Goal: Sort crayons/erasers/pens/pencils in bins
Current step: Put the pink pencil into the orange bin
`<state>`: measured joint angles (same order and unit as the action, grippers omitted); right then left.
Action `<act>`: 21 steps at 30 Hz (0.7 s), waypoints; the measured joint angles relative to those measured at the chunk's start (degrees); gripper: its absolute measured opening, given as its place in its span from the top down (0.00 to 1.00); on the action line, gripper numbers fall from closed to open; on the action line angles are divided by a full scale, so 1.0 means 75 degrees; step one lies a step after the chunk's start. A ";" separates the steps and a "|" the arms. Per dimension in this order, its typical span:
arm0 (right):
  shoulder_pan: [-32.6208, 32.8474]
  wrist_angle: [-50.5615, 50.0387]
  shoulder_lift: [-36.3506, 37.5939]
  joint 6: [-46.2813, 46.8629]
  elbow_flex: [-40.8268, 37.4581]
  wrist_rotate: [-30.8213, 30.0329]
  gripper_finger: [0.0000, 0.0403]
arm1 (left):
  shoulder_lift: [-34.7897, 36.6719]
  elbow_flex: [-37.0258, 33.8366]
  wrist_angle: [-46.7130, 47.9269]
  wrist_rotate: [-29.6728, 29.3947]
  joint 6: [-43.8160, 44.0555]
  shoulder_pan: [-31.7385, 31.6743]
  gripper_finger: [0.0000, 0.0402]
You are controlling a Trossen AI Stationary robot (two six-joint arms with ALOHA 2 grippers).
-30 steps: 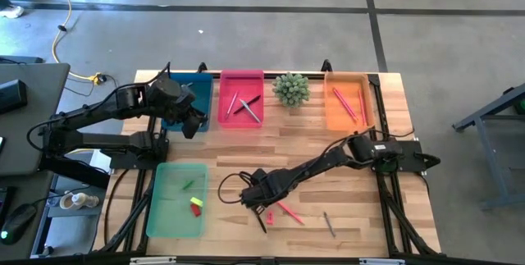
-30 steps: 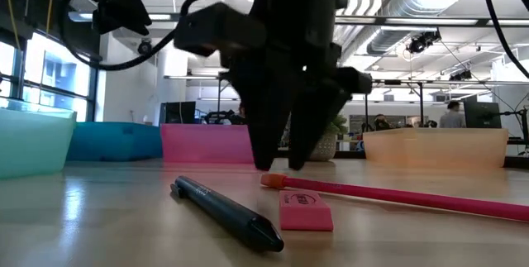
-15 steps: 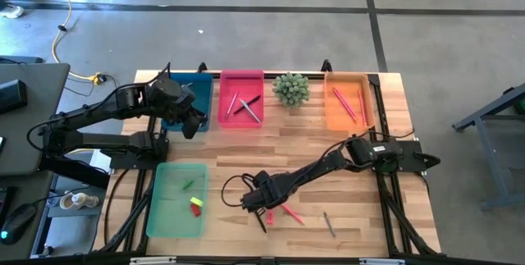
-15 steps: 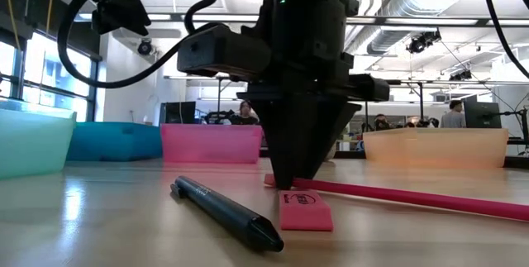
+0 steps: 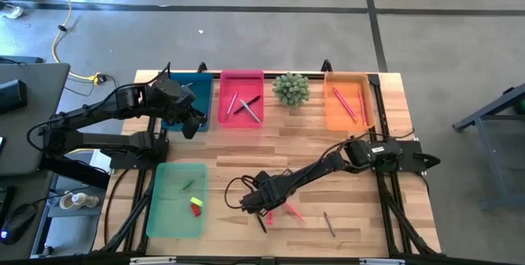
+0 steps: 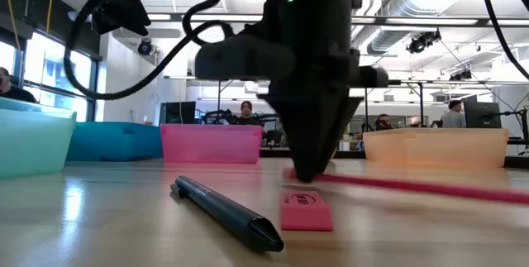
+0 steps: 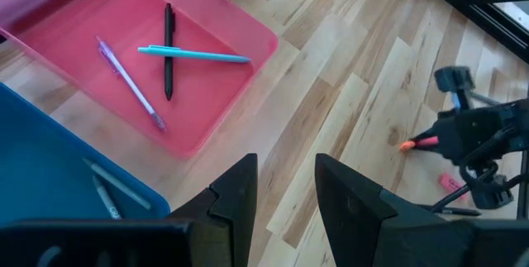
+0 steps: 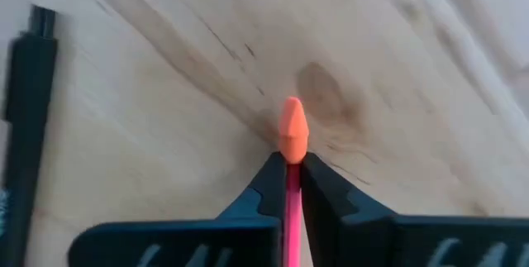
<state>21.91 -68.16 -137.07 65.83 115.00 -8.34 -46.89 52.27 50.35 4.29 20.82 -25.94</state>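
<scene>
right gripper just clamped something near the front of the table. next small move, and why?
Probably a short straight lift. The right gripper is shut on the pink-red stick, still low over the table, with a pink eraser and dark pen lying close by. Rising first should clear them before carrying toward the orange bin, which already holds similar sticks.

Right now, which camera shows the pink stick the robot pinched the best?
The right wrist view: the pink stick fills the middle, pinched between the right jaws, orange tip poking out. The low view shows it blurry behind the gripper. The high and left wrist views show it tiny.
</scene>
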 joint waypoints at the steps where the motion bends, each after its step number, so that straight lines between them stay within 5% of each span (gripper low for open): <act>1: 0.0003 -0.0123 -0.0003 -0.0041 0.0109 -0.0062 0.99 | 0.0000 0.0000 0.0000 0.0000 0.0000 0.0001 0.72; 7: 0.0006 -0.0672 0.0017 -0.0240 0.0960 -0.0343 0.99 | -0.0002 0.0000 0.0000 0.0003 0.0000 -0.0001 0.72; 16: -0.0011 -0.2613 0.0054 -0.0412 0.2570 -0.1790 0.99 | -0.0003 0.0000 -0.0003 0.0003 0.0000 -0.0001 0.72; 21: -0.0097 -0.2932 0.0472 -0.0597 0.2287 -0.2235 0.99 | -0.0003 0.0000 -0.0003 0.0003 0.0001 -0.0001 0.72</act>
<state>21.18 -90.15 -133.53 61.35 132.15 -25.10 -46.92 52.27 50.32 4.32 20.83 -25.96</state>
